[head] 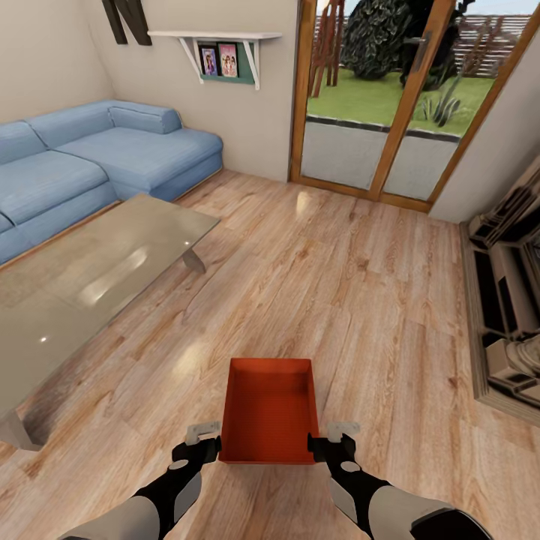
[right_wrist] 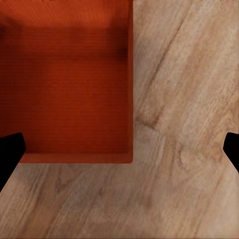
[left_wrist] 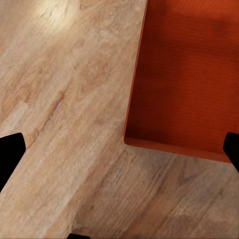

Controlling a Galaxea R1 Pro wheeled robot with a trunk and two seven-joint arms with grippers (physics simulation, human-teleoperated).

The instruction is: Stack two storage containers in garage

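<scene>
Orange-red, thin-walled, open storage container [head: 270,409] sits on the light wood plank floor [head: 337,285] at six o'clock, between the left gripper [head: 204,442] and right gripper [head: 330,442], fingers spread apart. Blue sofa [head: 90,161] is cut off at ten o'clock.

- Home living room: blue corner sofa [head: 97,161] far left, glass coffee table [head: 82,277] near left.
- Wood plank floor [head: 337,285], wood-framed glass doors [head: 390,97] far right onto a garden.
</scene>
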